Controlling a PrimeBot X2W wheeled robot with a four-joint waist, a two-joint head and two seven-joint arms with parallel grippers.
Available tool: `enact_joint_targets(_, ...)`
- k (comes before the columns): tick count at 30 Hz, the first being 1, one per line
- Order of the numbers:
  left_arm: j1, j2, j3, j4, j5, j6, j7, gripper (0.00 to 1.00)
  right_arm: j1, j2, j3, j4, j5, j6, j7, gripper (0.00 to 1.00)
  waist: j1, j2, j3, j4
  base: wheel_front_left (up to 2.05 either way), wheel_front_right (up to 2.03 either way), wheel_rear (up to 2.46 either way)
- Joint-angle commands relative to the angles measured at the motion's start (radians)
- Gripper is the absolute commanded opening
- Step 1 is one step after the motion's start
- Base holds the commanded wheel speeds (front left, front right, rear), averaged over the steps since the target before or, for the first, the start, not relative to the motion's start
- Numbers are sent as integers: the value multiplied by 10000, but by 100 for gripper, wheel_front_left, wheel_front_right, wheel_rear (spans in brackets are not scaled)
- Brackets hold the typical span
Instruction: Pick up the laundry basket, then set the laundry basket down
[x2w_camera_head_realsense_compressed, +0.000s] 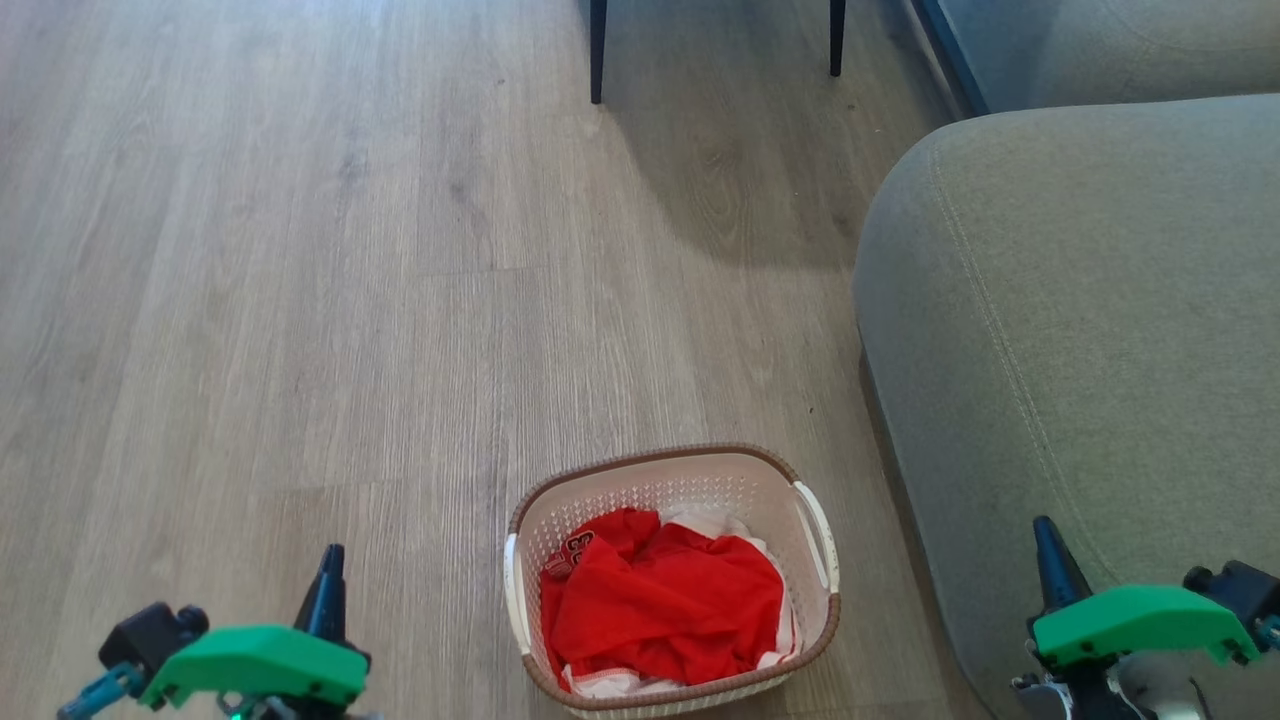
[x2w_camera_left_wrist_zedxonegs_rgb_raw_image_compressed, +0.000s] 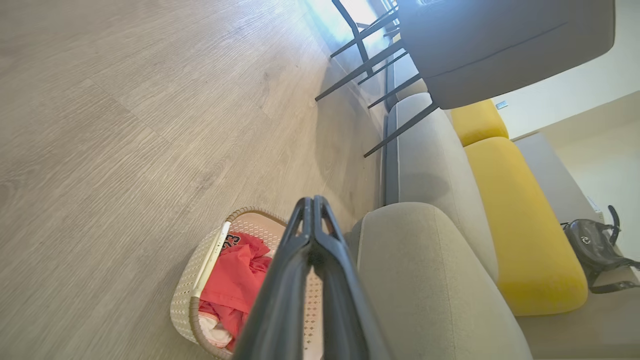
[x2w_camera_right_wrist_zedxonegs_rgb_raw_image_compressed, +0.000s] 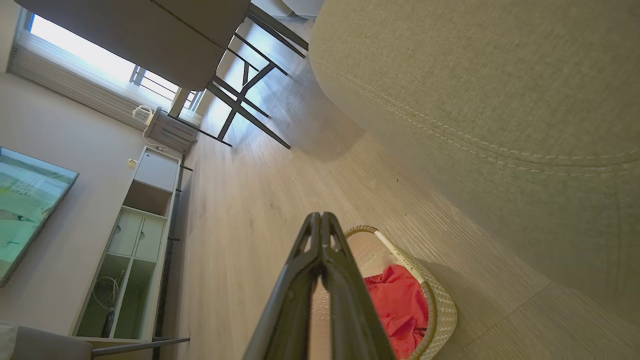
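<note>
The laundry basket (x2w_camera_head_realsense_compressed: 672, 580) stands on the wooden floor at the bottom centre of the head view, cream-white with a brown rim and white side handles, holding red and white clothes. My left gripper (x2w_camera_head_realsense_compressed: 330, 570) is shut, low at the left, well apart from the basket. At the lower right my right gripper (x2w_camera_head_realsense_compressed: 1045, 545) is shut too, over the sofa's edge. In the left wrist view the basket (x2w_camera_left_wrist_zedxonegs_rgb_raw_image_compressed: 200, 280) sits behind the closed fingers (x2w_camera_left_wrist_zedxonegs_rgb_raw_image_compressed: 314, 210). The right wrist view has the basket (x2w_camera_right_wrist_zedxonegs_rgb_raw_image_compressed: 430, 300) just right of its closed fingers (x2w_camera_right_wrist_zedxonegs_rgb_raw_image_compressed: 320, 225).
A grey sofa (x2w_camera_head_realsense_compressed: 1080, 350) fills the right side, close to the basket. Dark chair legs (x2w_camera_head_realsense_compressed: 597, 50) stand at the far centre. Yellow cushions (x2w_camera_left_wrist_zedxonegs_rgb_raw_image_compressed: 520, 210) lie on the sofa, with a dark bag (x2w_camera_left_wrist_zedxonegs_rgb_raw_image_compressed: 595, 250) behind them. A white cabinet (x2w_camera_right_wrist_zedxonegs_rgb_raw_image_compressed: 135, 240) lines the far wall.
</note>
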Motion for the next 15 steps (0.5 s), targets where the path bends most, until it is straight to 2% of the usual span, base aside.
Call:
enact_joint_targets(1, -655, 31, 364, -251, -187, -101, 46, 0, -621, -203, 41, -356, 206, -14, 85, 0, 0, -1, 2, 1, 0, 0, 0)
enact_joint_targets(15, -991, -43, 766, -122, -1676, -465, 446, 0, -788, -216, -111, -376, 1791, -17, 488, 0, 0, -1, 52, 26, 0, 0, 0)
